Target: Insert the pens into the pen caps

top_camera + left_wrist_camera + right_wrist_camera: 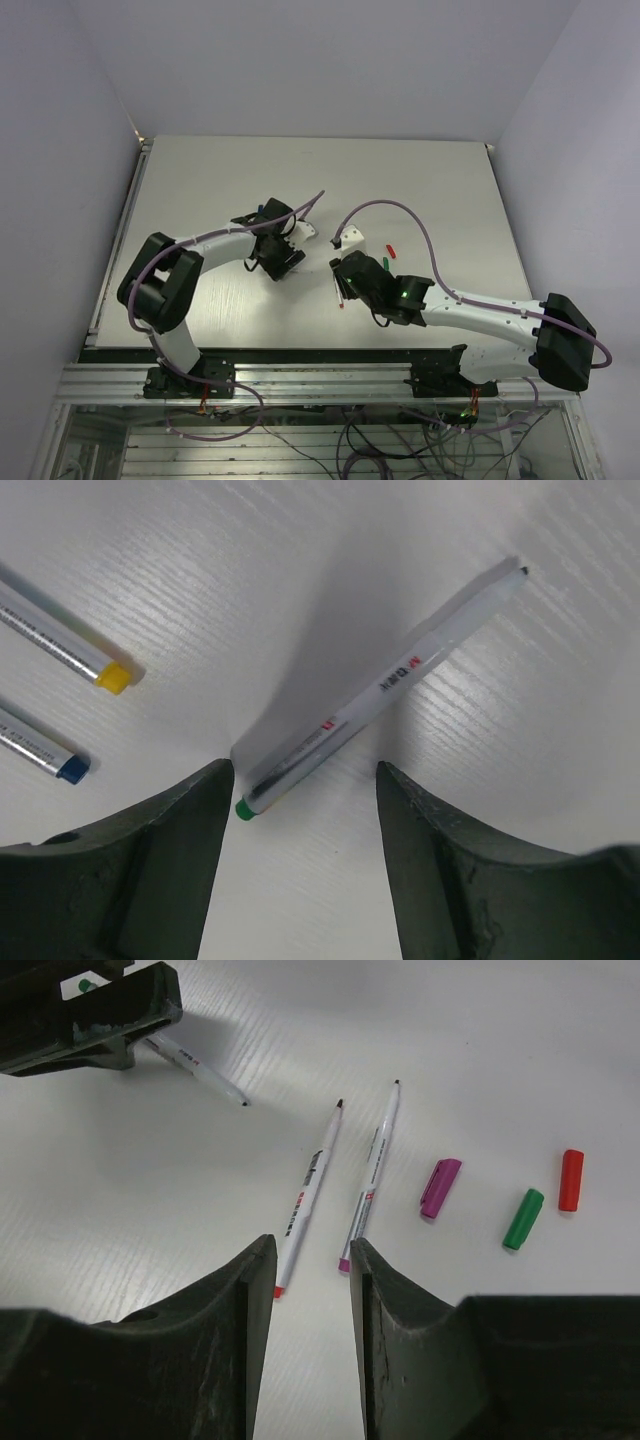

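**Left gripper** (305,770): The jaws stand wide open and grip nothing. The green-ended pen (390,680) lies flat on the table (500,880), running diagonally out of the gap between the 2 fingers. Its green end sits just beside 1 finger (150,860); contact cannot be confirmed. The other finger is clear of the barrel. A yellow-ended pen (60,640) and a blue-ended pen (35,745) lie to one side, apart from the jaws.

**Right gripper** (311,1250): The jaws are partly open with a narrow gap, holding nothing. The coloured ends of the red-ended pen (305,1190) and the magenta-ended pen (372,1175) lie on the table in line with that gap. The 2 pens are nearly parallel.

**Caps:** The magenta cap (440,1188), green cap (523,1219) and red cap (570,1180) lie loose beside these pens.
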